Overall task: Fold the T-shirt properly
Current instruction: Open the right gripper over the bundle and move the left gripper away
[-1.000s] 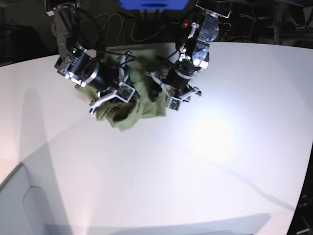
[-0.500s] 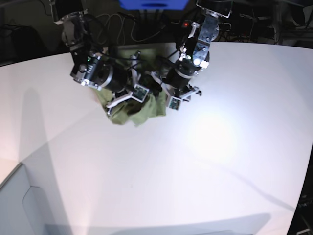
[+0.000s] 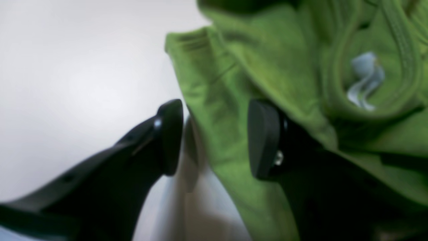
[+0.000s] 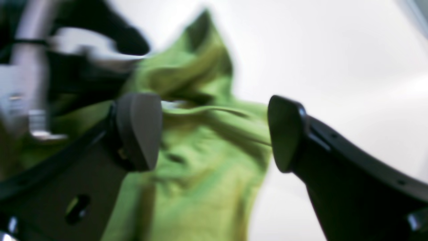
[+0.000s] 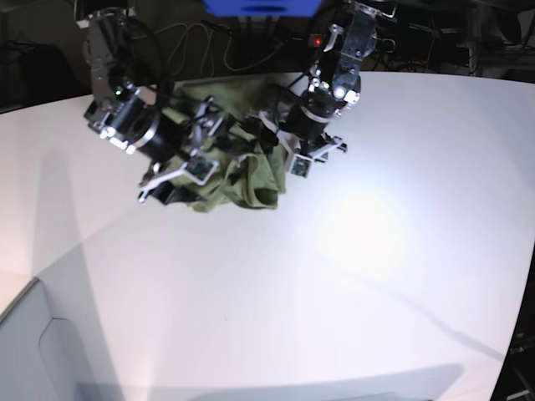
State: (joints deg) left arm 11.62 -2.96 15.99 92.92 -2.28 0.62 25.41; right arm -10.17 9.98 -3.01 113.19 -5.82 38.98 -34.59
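Observation:
The green T-shirt [image 5: 242, 180] lies bunched at the far side of the white table [image 5: 334, 276], between my two arms. In the left wrist view my left gripper [image 3: 215, 139] stands open astride a folded edge of the T-shirt [image 3: 284, 60], with bare table showing beside one finger; a white neck label [image 3: 366, 80] shows in the folds. My right gripper [image 4: 214, 134] is wide open just above the crumpled T-shirt [image 4: 200, 157] and holds nothing. In the base view the right arm [image 5: 138, 125] is at the shirt's left and the left arm [image 5: 322, 96] at its right.
Cables and dark equipment [image 5: 209, 50] crowd the space behind the table's far edge. A blue object [image 5: 263, 7] sits at the top of the base view. The table's near-left edge [image 5: 25, 292] runs diagonally.
My right gripper has opened and let go of the cloth, and its arm has drawn back to the left. The shirt now lies heaped nearer the left arm.

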